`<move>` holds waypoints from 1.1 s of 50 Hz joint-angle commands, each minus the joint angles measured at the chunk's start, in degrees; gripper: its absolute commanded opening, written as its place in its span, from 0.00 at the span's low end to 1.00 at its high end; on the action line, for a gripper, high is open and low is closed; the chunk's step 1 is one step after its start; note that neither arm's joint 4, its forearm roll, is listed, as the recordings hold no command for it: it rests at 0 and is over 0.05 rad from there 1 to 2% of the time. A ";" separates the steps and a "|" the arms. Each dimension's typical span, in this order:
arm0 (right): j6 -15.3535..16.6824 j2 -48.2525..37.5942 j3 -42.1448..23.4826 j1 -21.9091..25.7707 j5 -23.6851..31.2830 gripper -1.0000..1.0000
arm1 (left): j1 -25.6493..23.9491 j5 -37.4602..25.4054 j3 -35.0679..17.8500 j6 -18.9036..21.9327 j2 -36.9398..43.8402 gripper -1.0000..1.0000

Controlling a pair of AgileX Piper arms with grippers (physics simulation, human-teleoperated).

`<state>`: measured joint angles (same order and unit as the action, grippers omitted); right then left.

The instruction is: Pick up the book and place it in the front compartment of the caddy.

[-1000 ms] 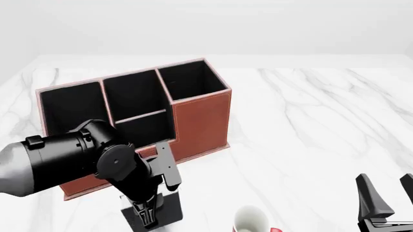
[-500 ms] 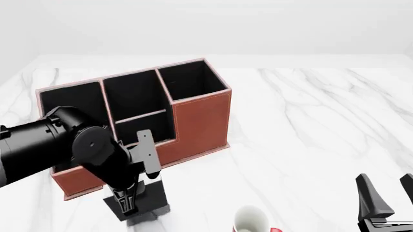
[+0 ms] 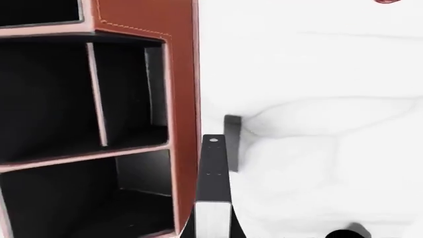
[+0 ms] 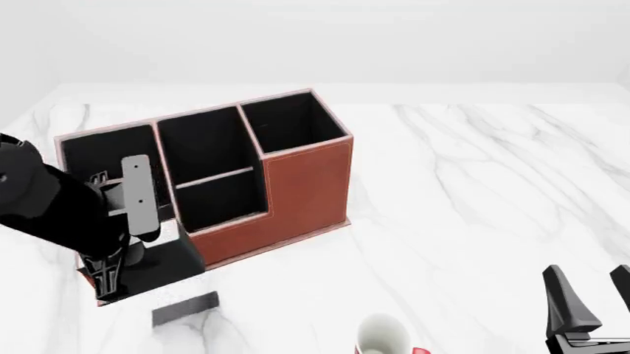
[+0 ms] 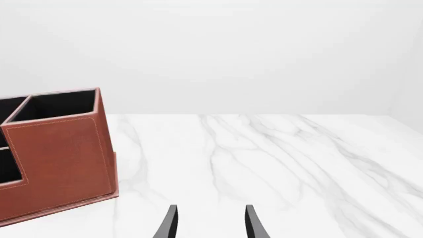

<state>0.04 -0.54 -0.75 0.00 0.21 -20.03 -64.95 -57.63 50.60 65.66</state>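
The reddish-brown caddy (image 4: pixel 305 177) stands at the left centre of the table and also shows in the left wrist view (image 3: pixel 182 74). Its long left end cell, the front compartment (image 4: pixel 202 144), is empty, and so are its middle cells (image 4: pixel 221 199). My left gripper (image 4: pixel 108 280) is shut on the black book (image 4: pixel 170 267). It holds the book above the table, before the caddy's long end cell (image 4: pixel 103 158). In the left wrist view the book (image 3: pixel 215 168) is edge-on beside the caddy's front wall, white strip (image 3: pixel 211 220) nearest. My right gripper (image 4: pixel 594 302) is open and empty at the near right.
A white-and-red mug (image 4: pixel 384 335) stands at the near edge, right of the book. The book's shadow (image 4: pixel 185 308) lies on the marble below it. The right wrist view shows the caddy's tall end (image 5: pixel 59 153) to one side of its fingers (image 5: pixel 170 223).
My left arm has moved left and upward with the book, from before the middle cells to before the long end cell. The book now hangs clear above its shadow. The right arm has not moved.
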 commanded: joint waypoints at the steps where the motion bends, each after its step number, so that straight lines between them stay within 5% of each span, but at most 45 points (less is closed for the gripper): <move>1: -0.01 0.03 0.04 -0.01 0.00 1.00 | 2.10 -2.46 -5.91 3.23 -0.68 0.00; 11: -0.01 0.03 0.04 -0.01 0.00 1.00 | 1.99 -4.79 -15.33 2.67 2.51 0.00; 55: 0.00 0.03 0.04 -0.01 0.00 1.00 | 4.38 -4.95 -32.21 4.76 15.61 0.00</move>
<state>0.05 -0.54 -0.75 0.00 0.21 -16.71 -69.90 -86.33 53.46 79.03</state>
